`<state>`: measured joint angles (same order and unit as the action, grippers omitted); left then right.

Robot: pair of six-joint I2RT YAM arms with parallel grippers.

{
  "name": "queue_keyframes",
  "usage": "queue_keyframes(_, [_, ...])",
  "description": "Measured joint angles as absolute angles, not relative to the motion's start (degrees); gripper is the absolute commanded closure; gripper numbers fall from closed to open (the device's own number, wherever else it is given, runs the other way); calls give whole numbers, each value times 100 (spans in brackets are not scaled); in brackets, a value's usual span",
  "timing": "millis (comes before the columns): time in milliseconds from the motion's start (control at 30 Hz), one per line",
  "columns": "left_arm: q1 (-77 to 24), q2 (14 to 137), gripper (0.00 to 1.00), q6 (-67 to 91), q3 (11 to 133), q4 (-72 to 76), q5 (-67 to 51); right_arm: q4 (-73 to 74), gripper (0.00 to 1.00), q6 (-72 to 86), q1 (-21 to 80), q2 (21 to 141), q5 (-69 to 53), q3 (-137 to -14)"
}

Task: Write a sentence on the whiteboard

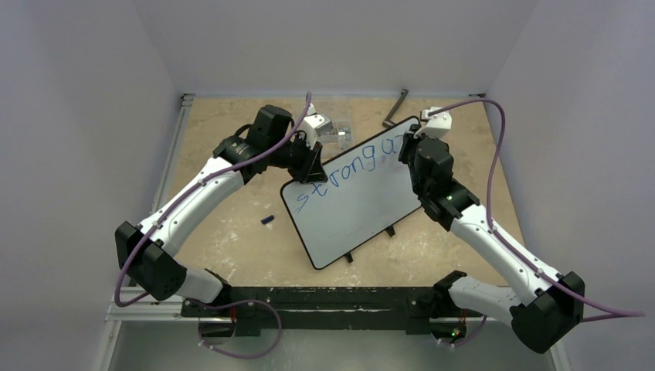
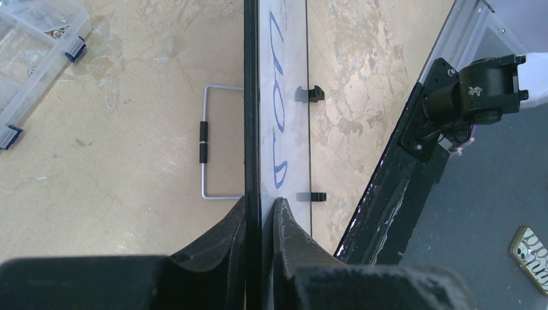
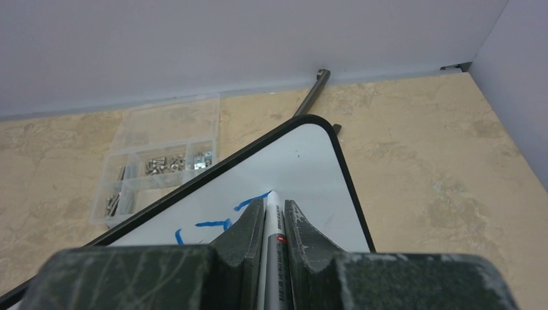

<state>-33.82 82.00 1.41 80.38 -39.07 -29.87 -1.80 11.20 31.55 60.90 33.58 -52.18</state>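
Whiteboard point(image 1: 347, 209) sits mid-bench point(image 1: 232, 239), turned diagonally, with the sentence point(image 1: 347, 174) in blue reading "strong at" across its upper part. Left claw point(image 2: 262, 206) is clamped on the board's long upper edge, one finger on each face. Right claw point(image 3: 274, 206) is closed on a marker point(image 3: 273, 223), whose tip touches the board near its far corner, beside the last letter.

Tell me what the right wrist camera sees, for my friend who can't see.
The right gripper pinches a marker, its tip at a blue stroke on the whiteboard near a rounded corner. Behind, a clear box of screws sits on the tan table.
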Motion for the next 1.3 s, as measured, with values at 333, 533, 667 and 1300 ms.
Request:
queue_keyframes(333, [-3385,8200,100,139,8038,-3907,-2993,-174,100,1083,2956,6163,3347,-5332])
queue_keyframes(533, [-3385,8200,100,139,8038,-3907,-2993,-23,100,1109,2954,6034,3264,-5439])
queue_keyframes(667, [-3389,8200,100,137,8038,-3907,-2991,5,100,1157,2954,5839,3122,-5487])
queue_keyframes(1300, [-3389,8195,100,137,8038,-3907,-2993,45,100,1229,2954,6191,2842,-5852])
